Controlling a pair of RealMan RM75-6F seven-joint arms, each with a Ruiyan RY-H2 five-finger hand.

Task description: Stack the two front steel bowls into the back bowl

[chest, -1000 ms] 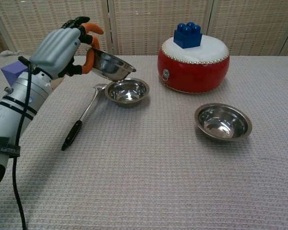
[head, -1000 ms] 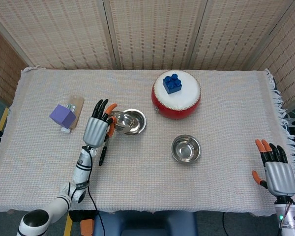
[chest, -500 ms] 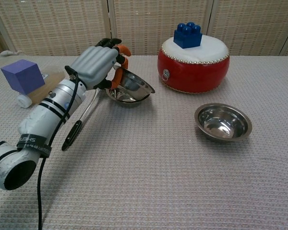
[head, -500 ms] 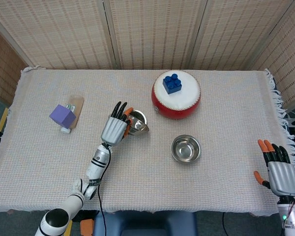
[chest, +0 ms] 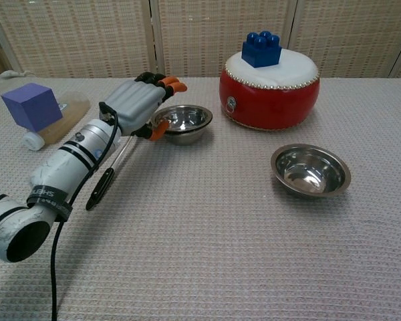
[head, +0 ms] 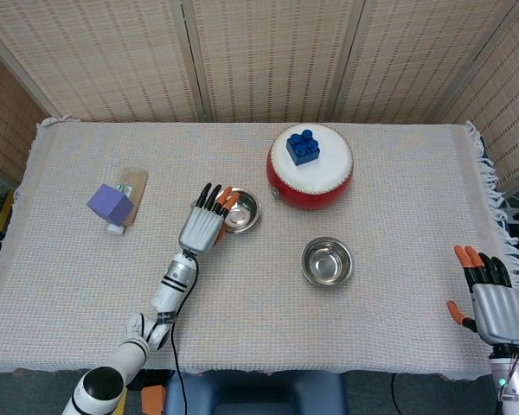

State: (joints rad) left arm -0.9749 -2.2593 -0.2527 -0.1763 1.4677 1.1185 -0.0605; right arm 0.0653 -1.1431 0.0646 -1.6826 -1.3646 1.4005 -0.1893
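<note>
A steel bowl (head: 242, 210) (chest: 184, 120) sits level inside the back bowl, the two nested left of the red drum. My left hand (head: 205, 226) (chest: 135, 105) is at their left rim. Its thumb lies by the outer wall and its fingers are spread a little above the rim, holding nothing. Another steel bowl (head: 327, 261) (chest: 311, 170) stands alone on the cloth, front right of the stack. My right hand (head: 491, 304) hovers at the table's front right edge with its fingers apart and empty; only the head view shows it.
A red drum (head: 310, 173) (chest: 269, 90) carries a blue brick (head: 303, 146) (chest: 262, 49) behind the bowls. Under my left forearm lies a black-handled ladle (chest: 105, 182). A purple cube (head: 110, 204) (chest: 31, 105) rests on a bottle at the left.
The bowl that my left hand carried tilted above the back bowl now sits flat inside it. The hand has dropped and its fingers have lifted off the rim. The right hand has barely moved.
</note>
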